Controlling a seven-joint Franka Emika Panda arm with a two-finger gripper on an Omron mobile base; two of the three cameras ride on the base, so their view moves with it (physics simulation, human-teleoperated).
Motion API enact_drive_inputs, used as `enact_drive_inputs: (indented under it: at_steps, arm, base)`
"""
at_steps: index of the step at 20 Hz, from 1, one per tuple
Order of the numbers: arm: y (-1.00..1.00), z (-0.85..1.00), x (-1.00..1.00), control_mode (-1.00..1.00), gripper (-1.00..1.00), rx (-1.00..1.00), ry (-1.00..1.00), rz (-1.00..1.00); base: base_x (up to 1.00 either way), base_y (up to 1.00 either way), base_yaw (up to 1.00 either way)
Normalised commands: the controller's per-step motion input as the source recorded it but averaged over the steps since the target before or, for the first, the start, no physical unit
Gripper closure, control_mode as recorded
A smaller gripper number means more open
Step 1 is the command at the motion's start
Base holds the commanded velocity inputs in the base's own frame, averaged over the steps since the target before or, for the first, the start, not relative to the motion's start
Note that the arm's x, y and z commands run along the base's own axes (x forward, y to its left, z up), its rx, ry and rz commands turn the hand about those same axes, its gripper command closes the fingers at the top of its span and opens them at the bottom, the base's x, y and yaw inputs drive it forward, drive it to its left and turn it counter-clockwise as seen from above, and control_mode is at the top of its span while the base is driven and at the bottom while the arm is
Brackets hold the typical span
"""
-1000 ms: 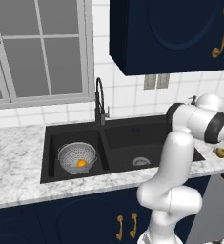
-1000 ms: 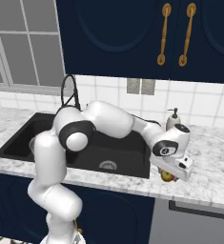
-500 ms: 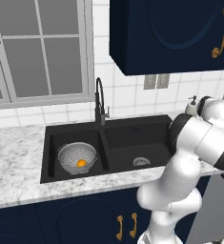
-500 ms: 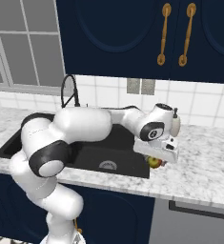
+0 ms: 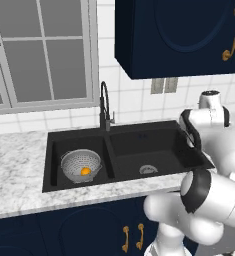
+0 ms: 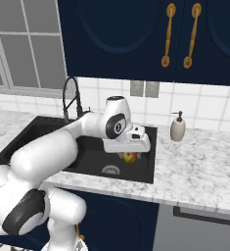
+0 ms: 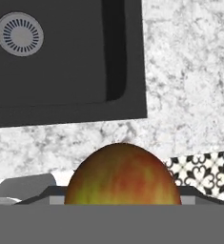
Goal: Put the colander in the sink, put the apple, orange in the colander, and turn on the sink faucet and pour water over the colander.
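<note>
the colander [image 5: 80,165] with the orange [image 5: 85,171] is set in the sink [image 5: 154,141]; the apple [image 6: 129,157] is grasped by the gripper [image 6: 130,156]; faucet [image 5: 105,105] untouched.

Orange [image 5: 85,171] in colander [image 5: 81,165], in left basin of sink [image 5: 159,142]

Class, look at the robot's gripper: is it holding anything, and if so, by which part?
The gripper holds the apple, carried above the sink's right basin. The fingers are hidden, so the exact place of the hold cannot be told.
</note>
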Motion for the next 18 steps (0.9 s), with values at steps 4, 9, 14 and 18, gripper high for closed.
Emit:
enact_drive_inputs:
  at_steps: [4, 9, 14, 18]
  arm:
    - [1.0, 0.25, 0.0, -1.0, 1.0, -0.02, 0.03, 0.12]
    - [1.0, 0.15, 0.0, -1.0, 1.0, 0.0, 0.04, 0.07]
    - [1.0, 0.19, 0.0, -1.0, 1.0, 0.0, 0.08, 0.05]
    - [1.0, 0.08, 0.01, -1.0, 1.0, 0.01, 0.11, 0.01]
  base:
    - [0.0, 0.0, 0.0]
    - [0.0, 0.0, 0.0]
    - [0.0, 0.0, 0.0]
    - [0.0, 0.0, 0.0]
